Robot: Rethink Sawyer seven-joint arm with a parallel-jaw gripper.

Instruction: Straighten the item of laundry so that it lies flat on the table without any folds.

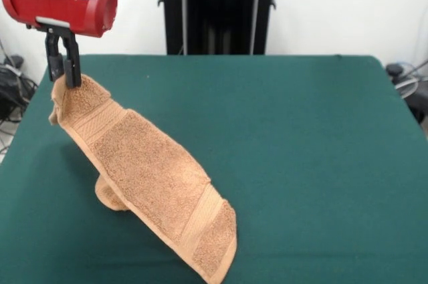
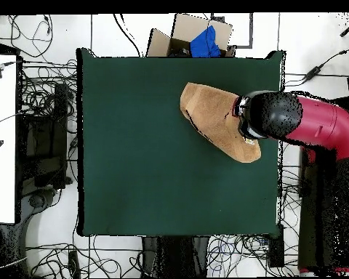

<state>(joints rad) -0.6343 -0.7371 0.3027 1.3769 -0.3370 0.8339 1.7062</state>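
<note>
A red and black robot arm's gripper [image 1: 65,70] pinches one corner of an orange-tan terry towel [image 1: 150,167], holding it lifted above the dark green table [image 1: 301,164]. Seen from the front, the towel slopes from that raised corner at about ten o'clock down to its far end resting on the felt at about six o'clock. It hangs folded lengthwise, border bands showing.

table [image 1: 321,137] bare on most sides | only obstacle: towel [image 1: 150,170] hanging from gripper [image 1: 65,73]
</note>
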